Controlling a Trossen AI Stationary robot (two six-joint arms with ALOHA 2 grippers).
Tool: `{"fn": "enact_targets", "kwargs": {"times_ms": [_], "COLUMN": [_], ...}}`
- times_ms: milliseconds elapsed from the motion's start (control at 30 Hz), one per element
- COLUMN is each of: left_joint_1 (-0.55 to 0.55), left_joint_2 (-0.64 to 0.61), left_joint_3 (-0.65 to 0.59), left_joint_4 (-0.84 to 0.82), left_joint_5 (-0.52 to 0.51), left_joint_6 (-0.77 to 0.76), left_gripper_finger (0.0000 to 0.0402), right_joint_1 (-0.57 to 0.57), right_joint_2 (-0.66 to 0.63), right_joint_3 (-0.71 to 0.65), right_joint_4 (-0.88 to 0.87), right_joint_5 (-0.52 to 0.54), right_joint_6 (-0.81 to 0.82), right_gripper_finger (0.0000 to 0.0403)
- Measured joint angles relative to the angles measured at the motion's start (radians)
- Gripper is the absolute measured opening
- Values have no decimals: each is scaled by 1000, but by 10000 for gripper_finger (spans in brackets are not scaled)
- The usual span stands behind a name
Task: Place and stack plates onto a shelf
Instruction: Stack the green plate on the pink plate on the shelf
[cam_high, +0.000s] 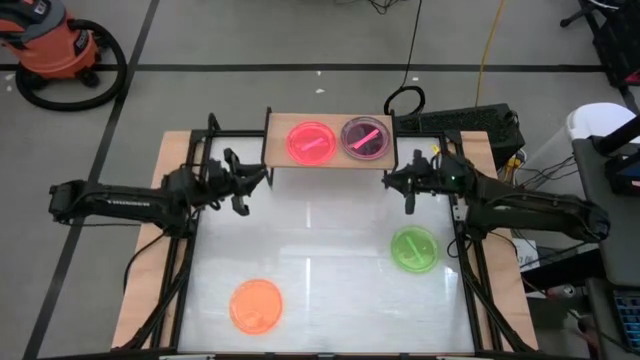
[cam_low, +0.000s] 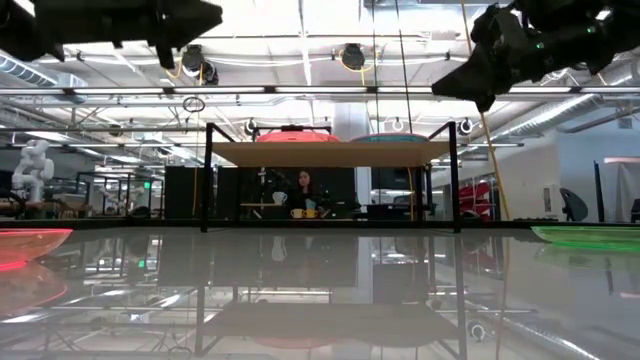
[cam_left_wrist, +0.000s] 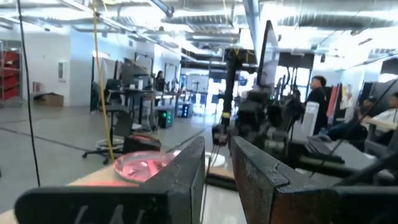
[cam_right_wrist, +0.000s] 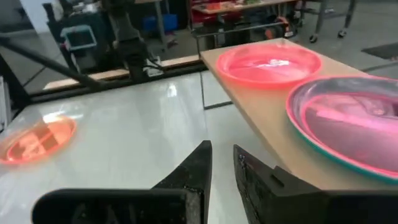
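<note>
Two stacks of plates (cam_high: 338, 140) sit on the shelf (cam_high: 277, 134) at top centre, a green plate (cam_high: 414, 249) and an orange plate (cam_high: 256, 305) wait lower down, while the left gripper (cam_high: 243, 184) and right gripper (cam_high: 398, 183) hover empty, fingers slightly apart.

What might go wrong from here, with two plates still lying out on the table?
The stack at the shelf's right end is already about two plates deep, so another plate dropped off-centre might slide off. The orange plate and green plate lie flat on the glossy tabletop, so thin rims may slip from the fingers. Both the left gripper and right gripper hover close to the shelf's ends and could bump it.
</note>
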Motion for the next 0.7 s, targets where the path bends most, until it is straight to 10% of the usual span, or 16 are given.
{"fn": "enact_targets", "kwargs": {"times_ms": [300,700], "left_joint_1": [0,0], "left_joint_2": [6,7], "left_joint_3": [-7,-7], "left_joint_4": [2,-46], "left_joint_5": [0,0], "left_joint_6": [10,-6], "left_gripper_finger": [86,86], "right_joint_1": [113,341], "right_joint_2": [117,341], "right_joint_3": [244,365], "right_joint_4": [-416,-744], "right_joint_5": [155,73], "right_joint_6": [-63,-36], "right_gripper_finger": [50,50]}}
